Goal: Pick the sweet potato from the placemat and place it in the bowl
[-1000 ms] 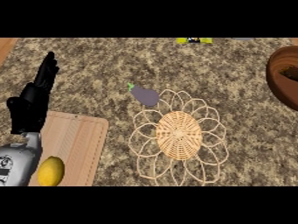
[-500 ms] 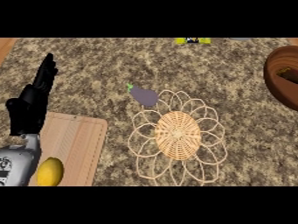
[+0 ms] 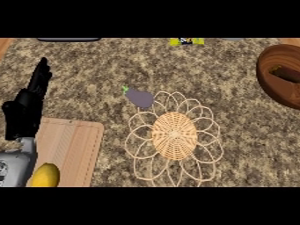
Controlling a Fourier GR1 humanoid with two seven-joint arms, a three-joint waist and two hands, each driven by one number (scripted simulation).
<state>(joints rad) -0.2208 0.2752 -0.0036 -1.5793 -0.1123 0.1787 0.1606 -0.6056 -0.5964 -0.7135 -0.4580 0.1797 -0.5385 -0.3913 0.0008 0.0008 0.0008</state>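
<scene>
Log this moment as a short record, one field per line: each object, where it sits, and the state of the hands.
surface: speckled stone counter
placemat: woven flower-shaped placemat, centre of view, nothing on its woven middle
bowl: wooden bowl at right edge
sweet potato: brown sweet potato lying inside the bowl
eggplant: small purple eggplant at the placemat's upper left rim
cutting board: wooden board, lower left
lemon: yellow lemon on the board's lower edge
left hand: left hand open, fingers straight, resting at left
right hand: not in view

Near me lies a wooden cutting board [image 3: 74, 147] with a yellow lemon [image 3: 46, 176] on it — farther off, a small purple eggplant [image 3: 140, 97] rests on the speckled counter [image 3: 204, 70].
</scene>
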